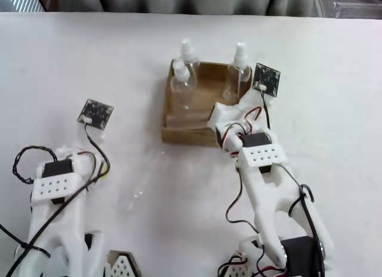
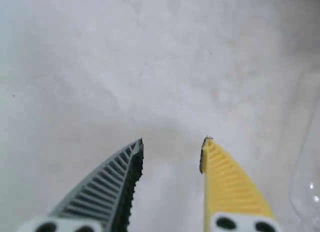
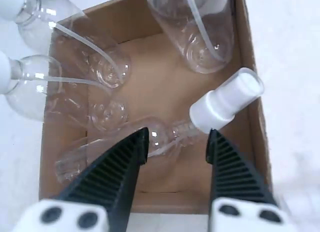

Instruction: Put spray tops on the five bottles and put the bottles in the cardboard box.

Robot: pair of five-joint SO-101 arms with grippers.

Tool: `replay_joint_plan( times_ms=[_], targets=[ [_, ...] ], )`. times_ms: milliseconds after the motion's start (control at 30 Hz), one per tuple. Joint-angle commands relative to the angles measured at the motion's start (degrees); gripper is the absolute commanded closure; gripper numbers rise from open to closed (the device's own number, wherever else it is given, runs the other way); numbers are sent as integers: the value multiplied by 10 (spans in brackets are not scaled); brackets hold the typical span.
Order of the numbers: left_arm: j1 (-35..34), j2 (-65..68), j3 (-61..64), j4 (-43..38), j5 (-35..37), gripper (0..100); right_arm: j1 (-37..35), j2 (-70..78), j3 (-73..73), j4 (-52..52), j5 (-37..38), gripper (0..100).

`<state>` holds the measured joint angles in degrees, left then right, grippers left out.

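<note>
The right pincer [image 3: 177, 140], open and empty, hangs above a capped bottle [image 3: 220, 108] lying in the cardboard box [image 3: 160, 87].

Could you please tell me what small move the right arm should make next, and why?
Probably lift the right gripper straight up out of the cardboard box with its jaws open. The spray-topped bottle between them already lies on its side in the box beside three standing bottles, so nothing there seems left to grip.
</note>
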<state>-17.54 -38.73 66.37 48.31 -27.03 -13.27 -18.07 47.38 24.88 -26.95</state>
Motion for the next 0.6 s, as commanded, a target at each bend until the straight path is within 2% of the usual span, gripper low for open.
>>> replay_joint_plan(
  times_ms=[0, 100, 567],
  targets=[
    [0, 1, -4, -9, 3, 812, 15, 7, -7, -12, -27, 789],
    [0, 1, -4, -9, 3, 812, 15, 25, -16, -22, -46, 789],
    [0, 0, -4, -4, 3, 812, 36, 141, -101, -26, -45, 788]
  ],
)
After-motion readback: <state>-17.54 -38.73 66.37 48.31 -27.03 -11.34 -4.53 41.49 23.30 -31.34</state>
